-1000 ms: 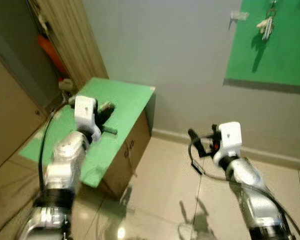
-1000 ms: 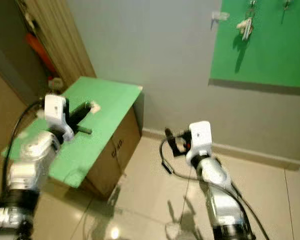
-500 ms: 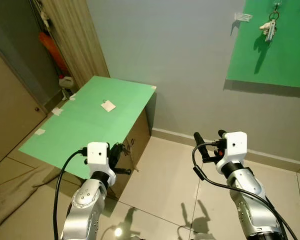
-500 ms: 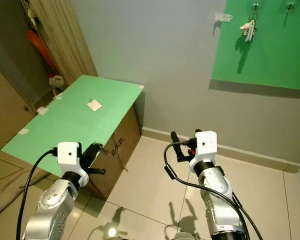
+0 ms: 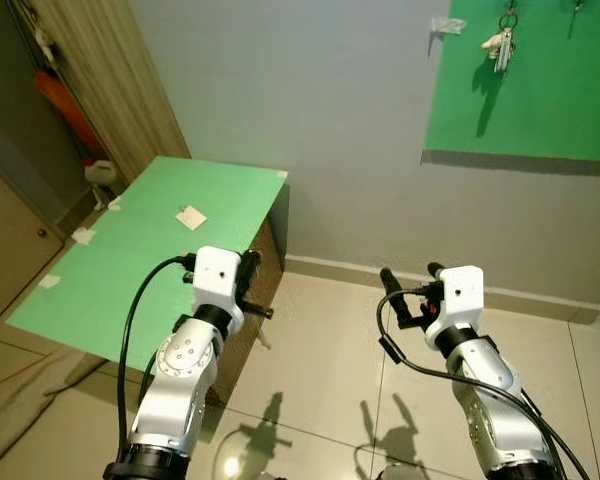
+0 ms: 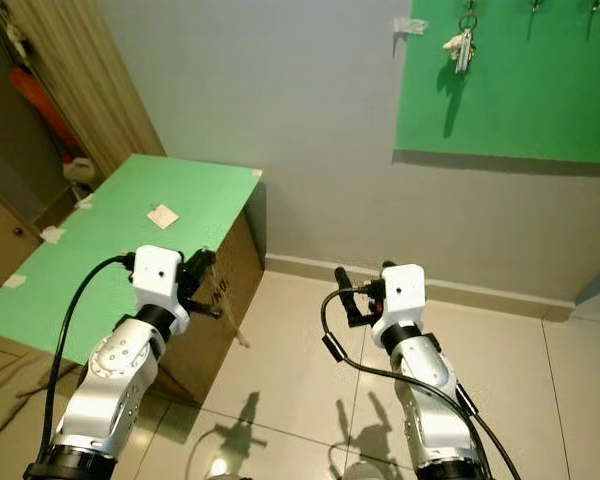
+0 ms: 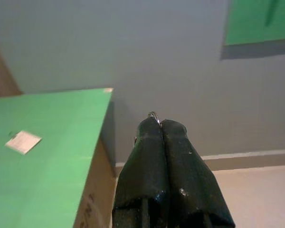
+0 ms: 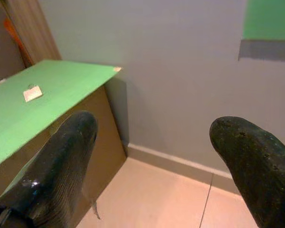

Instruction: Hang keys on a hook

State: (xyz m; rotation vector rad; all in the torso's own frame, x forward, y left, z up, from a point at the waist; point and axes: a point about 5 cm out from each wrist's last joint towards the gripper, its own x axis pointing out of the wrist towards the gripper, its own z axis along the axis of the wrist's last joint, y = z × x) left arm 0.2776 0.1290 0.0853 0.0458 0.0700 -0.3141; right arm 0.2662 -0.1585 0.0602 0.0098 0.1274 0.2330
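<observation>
My left gripper (image 5: 252,268) is shut on a small metal key ring (image 7: 154,115) that peeks out at the fingertips; whatever hangs below is hidden. It is held beside the near corner of the green-topped box. High on the grey wall to the right is a green board (image 5: 520,100) with hooks along its top. One bunch of keys (image 5: 502,42) hangs from a hook there. My right gripper (image 5: 410,275) is open and empty above the floor, pointing at the wall below the board.
The cardboard box with a green top (image 5: 110,270) stands at the left and carries a white paper square (image 5: 191,217). A wooden panel (image 5: 110,90) rises behind it. Tiled floor (image 5: 320,370) lies between me and the wall. A small clear fitting (image 5: 440,24) is fixed left of the board.
The camera has turned right, so the board sits further left. My left gripper, over the green top a second ago, is now a little lower, beside the box's corner. The right arm barely moved.
</observation>
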